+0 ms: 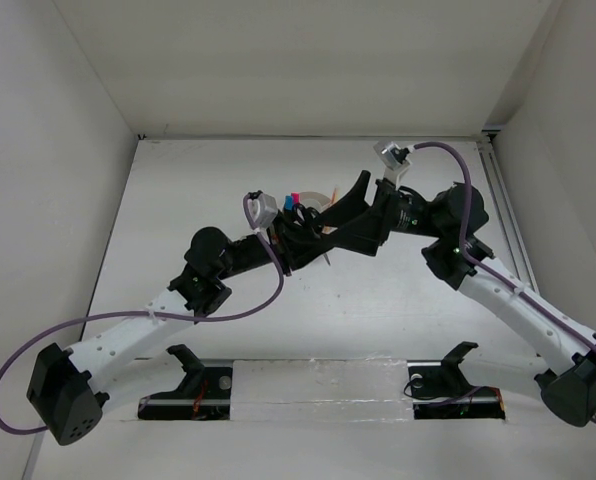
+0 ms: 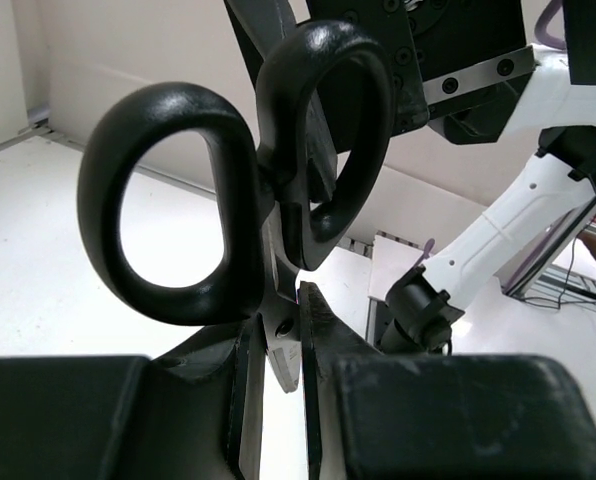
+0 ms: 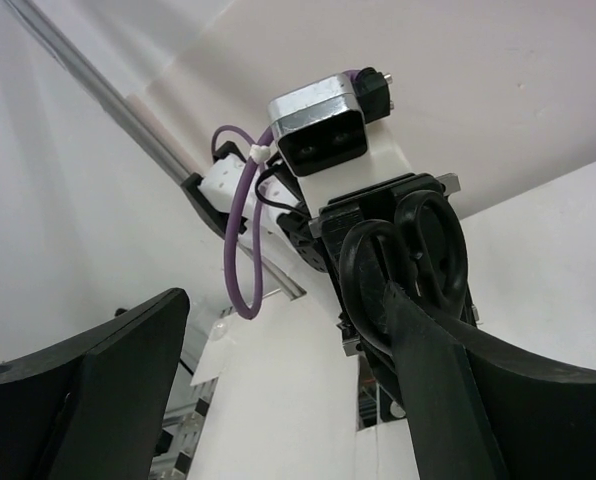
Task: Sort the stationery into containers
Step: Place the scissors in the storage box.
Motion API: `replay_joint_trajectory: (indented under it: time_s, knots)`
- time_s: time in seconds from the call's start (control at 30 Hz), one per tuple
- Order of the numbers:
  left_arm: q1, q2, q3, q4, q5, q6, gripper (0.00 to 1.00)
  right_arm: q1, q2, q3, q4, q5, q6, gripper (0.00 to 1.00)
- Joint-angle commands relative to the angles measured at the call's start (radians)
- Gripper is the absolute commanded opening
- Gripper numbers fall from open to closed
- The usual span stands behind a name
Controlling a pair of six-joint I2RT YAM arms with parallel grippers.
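Observation:
The black-handled scissors (image 2: pixel 238 200) stand with their handles up and their blades clamped between the jaws of my left gripper (image 2: pixel 283 400), which is shut on them. My right gripper (image 3: pixel 278 300) is open wide. Its right finger (image 3: pixel 448 390) lies against the scissors' handles (image 3: pixel 408 265), and the left finger stands far off them. In the top view both grippers meet above the middle of the table, left gripper (image 1: pixel 296 245) and right gripper (image 1: pixel 345 203). Behind them the white container (image 1: pixel 323 197) shows in part, with pink and blue highlighter ends (image 1: pixel 294 199) sticking up. An orange pencil or pen also shows at the container's right side.
White walls close in the table on the left, back and right. A metal rail (image 1: pixel 498 200) runs along the right edge. Purple cables (image 1: pixel 268 290) loop off both wrists. Two black mounts (image 1: pixel 193 365) sit at the near edge.

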Motion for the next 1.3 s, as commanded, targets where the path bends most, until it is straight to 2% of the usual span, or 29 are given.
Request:
replay_joint_trajectory:
  time_s: [0.0, 0.1, 0.2, 0.27, 0.47, 0.6, 0.73, 0.83, 0.93, 1.27]
  knots:
    - [-0.003, -0.039, 0.009, 0.096, 0.013, 0.022, 0.0, -0.006, 0.016, 0.032, -0.075, 0.051, -0.069, 0.86]
    - [-0.003, -0.039, 0.009, 0.105, 0.013, 0.022, 0.0, -0.006, 0.025, 0.052, -0.123, 0.092, -0.126, 0.86]
    - [-0.003, -0.039, 0.009, 0.07, -0.06, 0.049, 0.0, -0.006, -0.024, 0.063, -0.287, 0.258, -0.217, 0.87]
    - [-0.003, -0.027, 0.02, 0.043, -0.16, 0.074, 0.0, -0.006, -0.049, 0.072, -0.376, 0.37, -0.278, 0.87]
    - [-0.003, 0.08, 0.104, -0.017, -0.375, 0.172, 0.0, -0.024, -0.121, 0.063, -0.483, 0.458, -0.338, 0.88]
    - [-0.003, 0.16, 0.149, -0.028, -0.442, 0.217, 0.0, -0.033, -0.164, 0.052, -0.539, 0.495, -0.362, 0.88]
    - [-0.003, 0.226, 0.169, -0.019, -0.524, 0.264, 0.0, -0.052, -0.233, 0.052, -0.625, 0.617, -0.389, 0.88]
    - [-0.003, 0.292, 0.215, -0.008, -0.586, 0.307, 0.0, -0.062, -0.283, 0.061, -0.68, 0.652, -0.41, 0.89]
    - [-0.003, 0.361, 0.256, -0.008, -0.623, 0.336, 0.0, -0.062, -0.32, 0.061, -0.723, 0.653, -0.428, 0.89]
    - [0.085, 0.519, 0.302, 0.053, -0.606, 0.309, 0.0, -0.072, -0.394, 0.061, -0.792, 0.671, -0.462, 0.91]
